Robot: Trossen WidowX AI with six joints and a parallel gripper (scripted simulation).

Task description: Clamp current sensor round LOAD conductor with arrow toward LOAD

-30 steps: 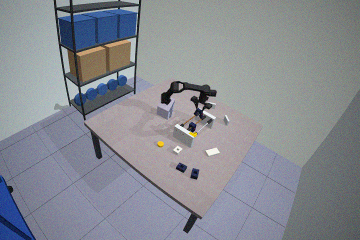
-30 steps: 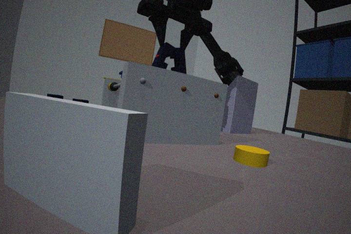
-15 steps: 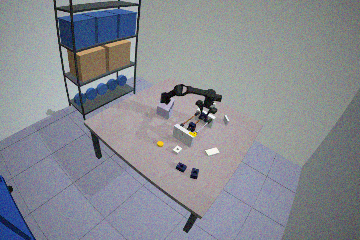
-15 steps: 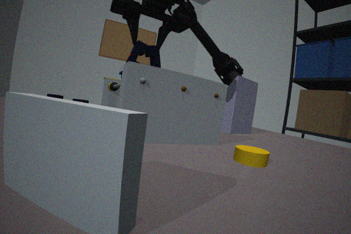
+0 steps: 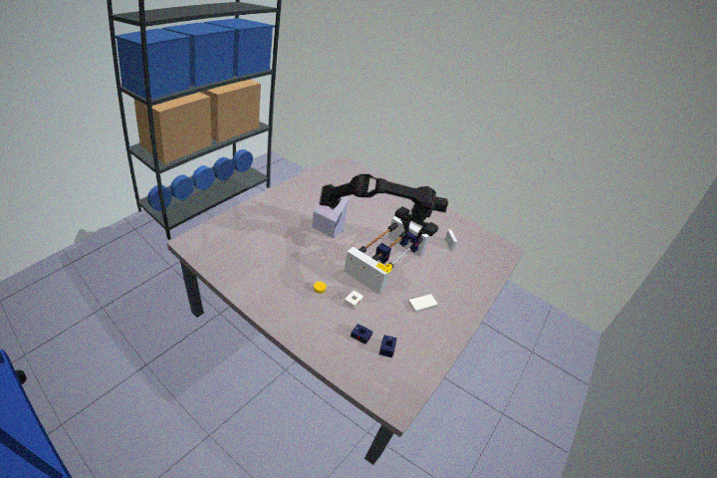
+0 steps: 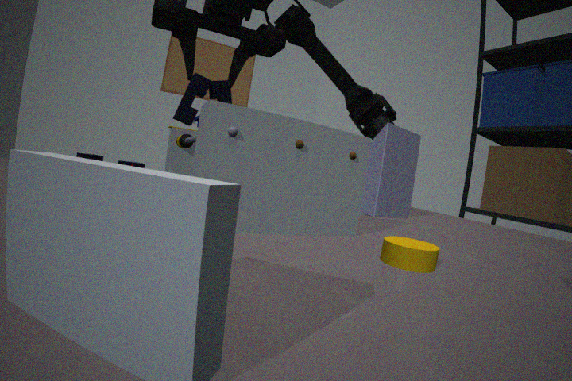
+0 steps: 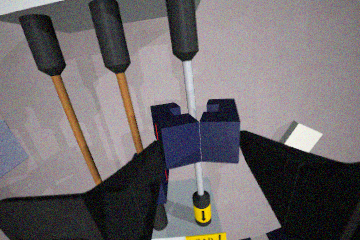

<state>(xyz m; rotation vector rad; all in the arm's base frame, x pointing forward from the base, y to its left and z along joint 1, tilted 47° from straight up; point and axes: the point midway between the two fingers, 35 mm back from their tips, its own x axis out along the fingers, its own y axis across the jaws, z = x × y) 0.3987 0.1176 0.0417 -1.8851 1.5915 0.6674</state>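
Note:
My gripper point(image 5: 416, 232) point(image 6: 210, 80) point(image 7: 200, 141) is shut on the open dark blue split-core sensor point(image 5: 408, 242) point(image 6: 187, 102) point(image 7: 179, 142), with its halves spread. In the wrist view the pale LOAD conductor point(image 5: 402, 257) point(image 7: 188, 80) point(image 6: 232, 131) lines up with the gap between the halves and is partly hidden by them. I cannot tell whether it lies between them. A black arrow on the yellow sleeve point(image 7: 203, 213) points toward the yellow LOAD marker point(image 5: 384, 267) point(image 7: 206, 237). The sensor's own arrow is not readable.
Two copper conductors point(image 5: 377, 239) point(image 7: 75, 127) run beside it between white end boards point(image 5: 364, 270). Another dark blue block point(image 5: 382, 252) point(image 7: 163, 192) stands among the conductors. Two dark blue blocks, a yellow disc point(image 5: 319, 287) point(image 6: 409, 255) and white pieces lie on the table.

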